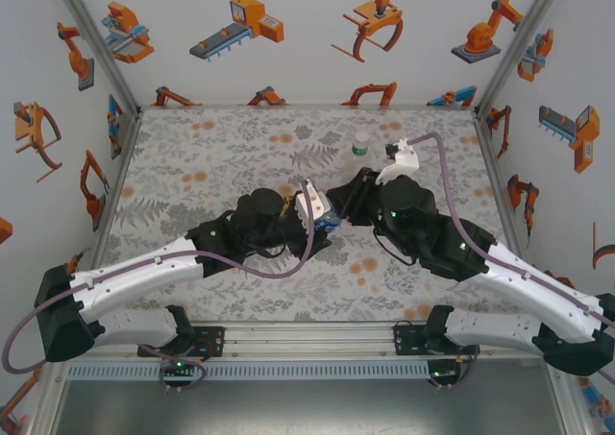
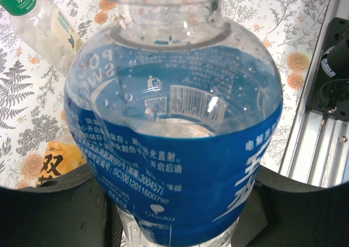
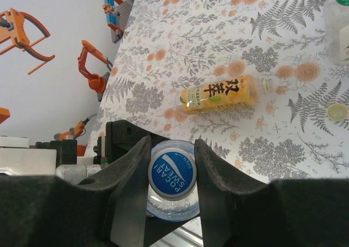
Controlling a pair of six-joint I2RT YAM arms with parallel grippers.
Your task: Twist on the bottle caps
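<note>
A clear bottle with a blue label (image 2: pixel 180 149) is clamped at its lower body by my left gripper (image 2: pixel 174 225), whose dark fingers (image 2: pixel 54 209) press both sides. My right gripper (image 3: pixel 172 173) is shut on the blue-topped bottle cap (image 3: pixel 172 174), which sits on that bottle's neck. From above, the left gripper (image 1: pixel 309 212) and right gripper (image 1: pixel 338 203) meet mid-table. The yellow-labelled bottle (image 3: pixel 218 94) lies on its side with its neck open. A pale loose cap (image 3: pixel 337 112) rests on the mat. The green-and-white-labelled bottle (image 1: pixel 359 152) stands upright behind the grippers.
The floral mat (image 1: pixel 211 157) covers the table between white walls with orange robot drawings. A metal rail (image 1: pixel 307 344) runs along the near edge by the arm bases. The green-labelled bottle (image 2: pixel 32 18) stands close beyond the held bottle, and the yellow one (image 2: pixel 54 165) lies to its left.
</note>
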